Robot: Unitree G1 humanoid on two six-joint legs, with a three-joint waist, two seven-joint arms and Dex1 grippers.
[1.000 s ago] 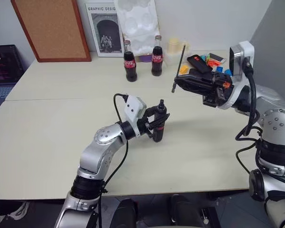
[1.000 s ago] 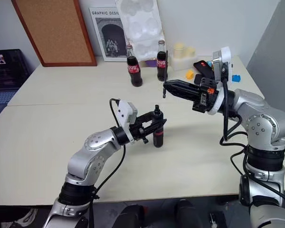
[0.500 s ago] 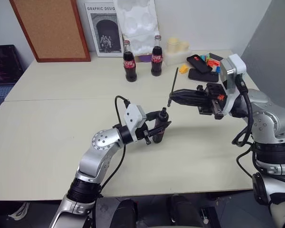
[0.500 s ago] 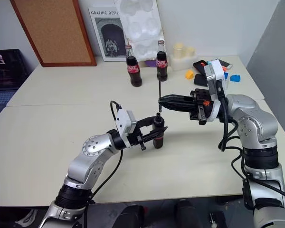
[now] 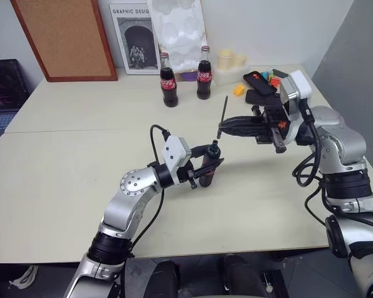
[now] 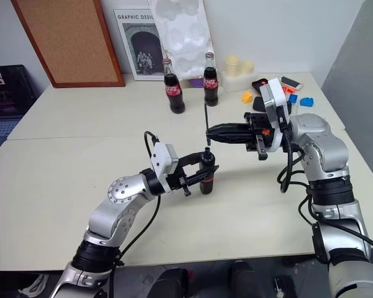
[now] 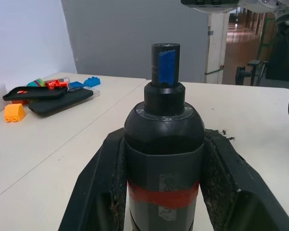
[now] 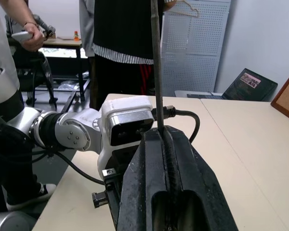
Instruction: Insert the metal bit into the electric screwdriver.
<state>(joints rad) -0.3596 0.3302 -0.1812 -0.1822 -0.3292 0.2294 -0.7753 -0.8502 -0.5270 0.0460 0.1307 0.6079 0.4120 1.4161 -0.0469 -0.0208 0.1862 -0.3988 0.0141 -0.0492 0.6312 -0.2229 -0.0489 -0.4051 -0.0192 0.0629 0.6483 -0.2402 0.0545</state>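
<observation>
At the cream table (image 5: 62, 180), I have both arms raised over the middle of the surface. My left gripper (image 5: 206, 165) is clamped around the electric screwdriver (image 6: 206, 174), which is upright; from the head cameras I cannot tell whether its base is on the tabletop or held above it. In the left wrist view the two black fingers (image 7: 98, 183) press against either side of the dark body, just above the red band, and the narrow tip with a blue patch points up.

My right gripper (image 5: 222, 128) reaches in level from the right, its fingers pinched together on the metal bit (image 5: 223, 115). The thin grey rod stands nearly upright, most of it rising above the fingertips and a short end showing below them. That lower end hangs just above the screwdriver's tip and slightly to its right, apart from it. In the right wrist view the rod runs straight up from between the closed fingers (image 8: 149, 178).

Behind the arms, two cola bottles (image 5: 168, 79) stand side by side near the back edge of the table. A corkboard (image 5: 62, 37) and a framed poster (image 5: 134, 38) lean against the wall. Small coloured blocks (image 6: 306, 102) and dark phone cases (image 5: 258, 82) lie at the far right corner. People (image 8: 120, 43) stand beyond the table in the right wrist view.
</observation>
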